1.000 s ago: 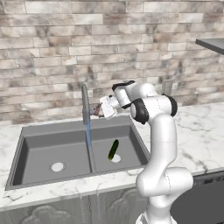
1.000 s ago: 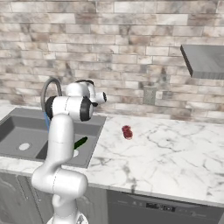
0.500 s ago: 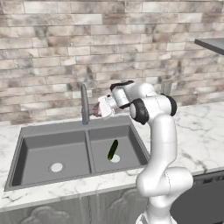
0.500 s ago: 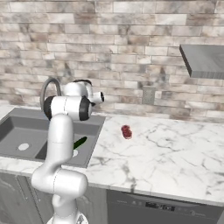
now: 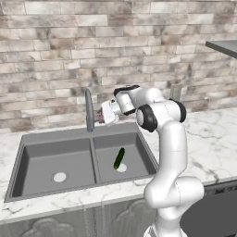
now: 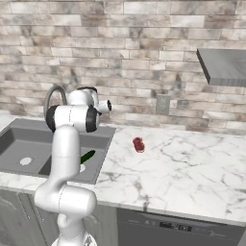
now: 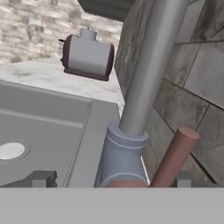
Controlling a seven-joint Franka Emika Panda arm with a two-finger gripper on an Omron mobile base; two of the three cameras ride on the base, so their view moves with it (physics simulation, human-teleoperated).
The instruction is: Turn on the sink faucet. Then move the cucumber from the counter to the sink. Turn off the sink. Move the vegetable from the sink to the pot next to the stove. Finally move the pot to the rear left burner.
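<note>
gripper [image 5: 102, 116] released, fingers spread at the faucet [image 5: 89, 111] base lever, water now shut off; cucumber [image 5: 119, 158] already in right basin of the sink [image 5: 28, 148].

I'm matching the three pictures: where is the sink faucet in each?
Left base view: sink faucet stands behind the divider of the sink.
Right base view: its curved spout shows behind the arm, far left.
Hand view: its base and pipe rise through the center.
Shared landmark: the sink.
</note>
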